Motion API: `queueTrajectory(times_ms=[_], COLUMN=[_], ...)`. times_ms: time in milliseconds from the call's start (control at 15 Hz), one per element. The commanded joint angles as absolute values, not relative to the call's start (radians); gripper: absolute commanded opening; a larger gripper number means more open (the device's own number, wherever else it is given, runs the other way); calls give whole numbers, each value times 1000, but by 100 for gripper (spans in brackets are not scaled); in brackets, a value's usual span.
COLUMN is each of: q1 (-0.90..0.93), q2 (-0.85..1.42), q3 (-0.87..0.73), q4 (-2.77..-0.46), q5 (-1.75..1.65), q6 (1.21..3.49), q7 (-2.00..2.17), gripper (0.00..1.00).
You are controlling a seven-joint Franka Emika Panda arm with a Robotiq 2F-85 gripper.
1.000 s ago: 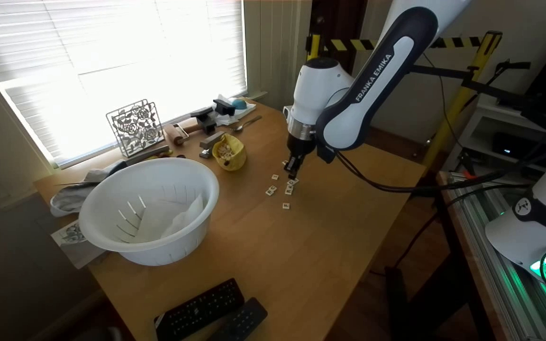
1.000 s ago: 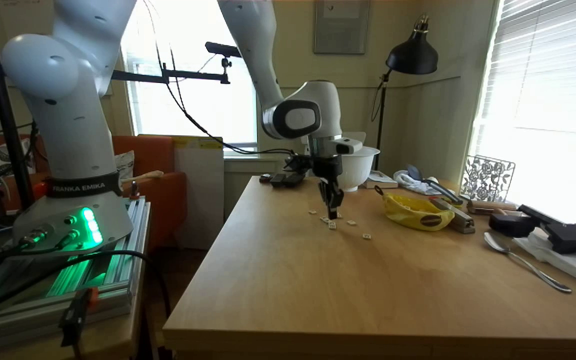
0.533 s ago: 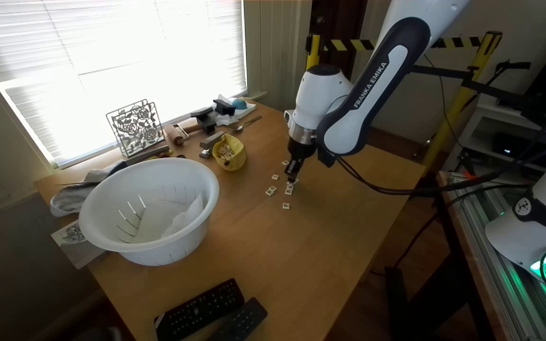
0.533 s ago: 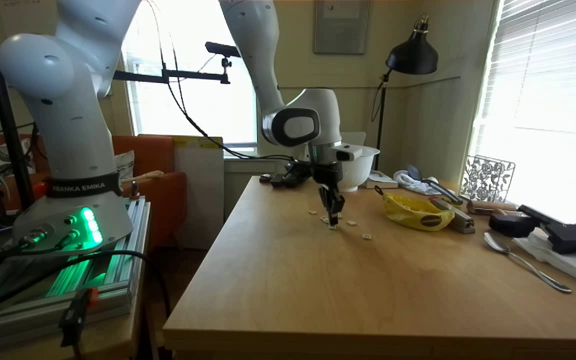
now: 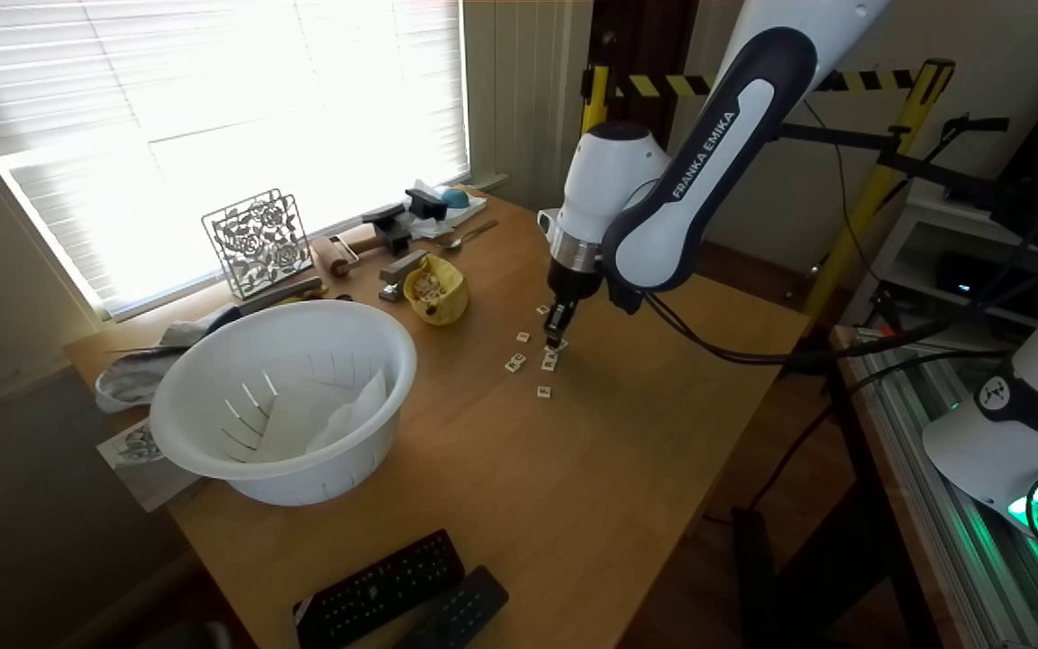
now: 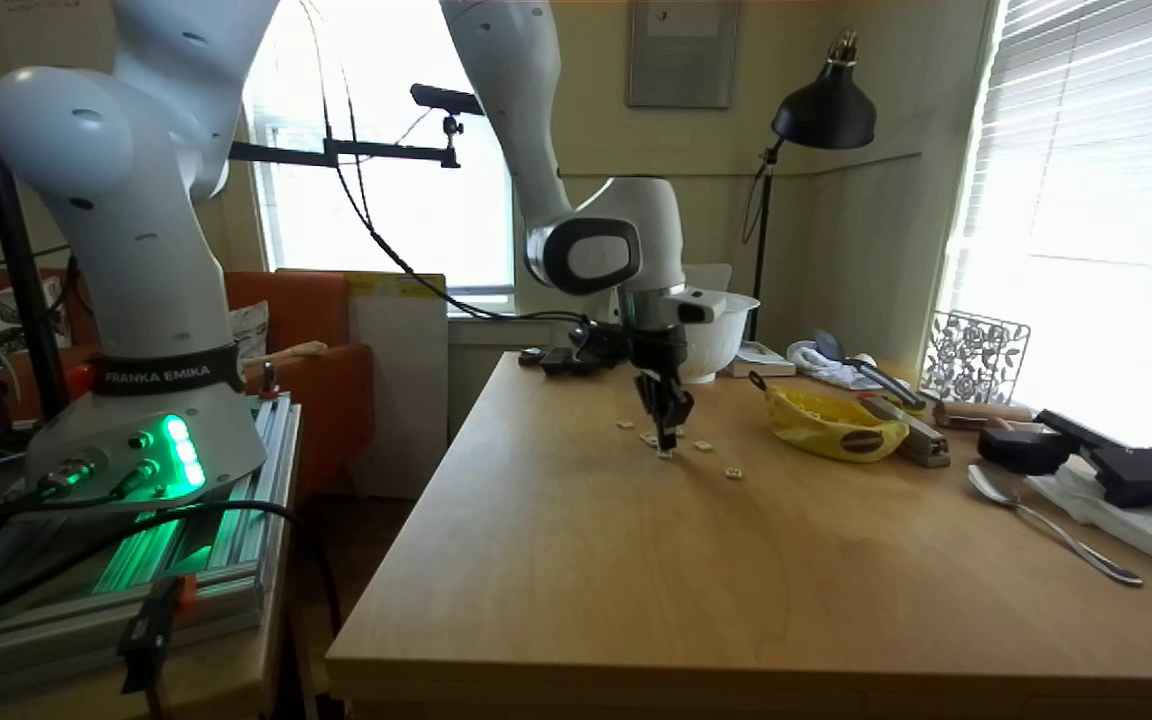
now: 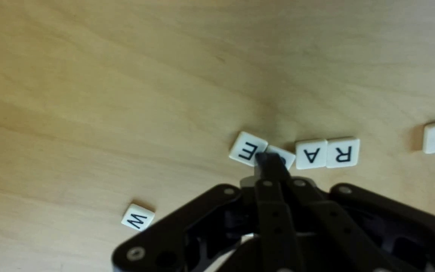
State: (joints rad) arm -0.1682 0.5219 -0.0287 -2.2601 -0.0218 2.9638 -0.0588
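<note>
My gripper (image 7: 272, 158) is shut, its fingertips together, with no object visible between them. In the wrist view the tips cover part of a white letter tile (image 7: 286, 155); whether they press on it I cannot tell. Against that tile leans an E tile (image 7: 242, 145), turned at an angle. To its right lie an A tile (image 7: 311, 160) and an R tile (image 7: 334, 145), side by side. Farther right is an F tile (image 7: 434, 141), and a W or M tile (image 7: 138, 217) lies at lower left. Both exterior views show the gripper (image 5: 554, 343) low over the tiles.
A yellow pouch (image 5: 447, 302) of tiles stands toward the window, near a stapler (image 6: 921, 440). A white basin (image 5: 303, 491), two black remotes (image 5: 384, 586), a spoon (image 6: 1056, 532) and a metal rose-patterned holder (image 5: 258, 243) are also on the table (image 6: 736, 590).
Over the last second my gripper has come down closer to the tiles. Since half a second ago it has hardly moved. It has stayed shut, and the tiles look unmoved.
</note>
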Motion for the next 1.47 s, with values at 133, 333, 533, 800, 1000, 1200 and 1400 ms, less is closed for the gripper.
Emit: queueTrajectory(times_ms=[133, 333, 533, 800, 1000, 1200, 1400], q1=[-246, -269, -292, -313, -324, -326, -326], q2=[536, 534, 532, 530, 527, 525, 524], q3=[41, 60, 81, 98, 107, 107, 106], q4=[-2260, -2260, -2262, -2264, -2265, -2265, -2266], q5=[-13, -18, -20, -24, -26, -27, -29], q6=[2954, 2948, 2941, 2933, 2924, 2919, 2918], q7=[-186, -234, -281, -334, -366, -384, -395], gripper=[0, 0, 0, 0, 0, 0, 0])
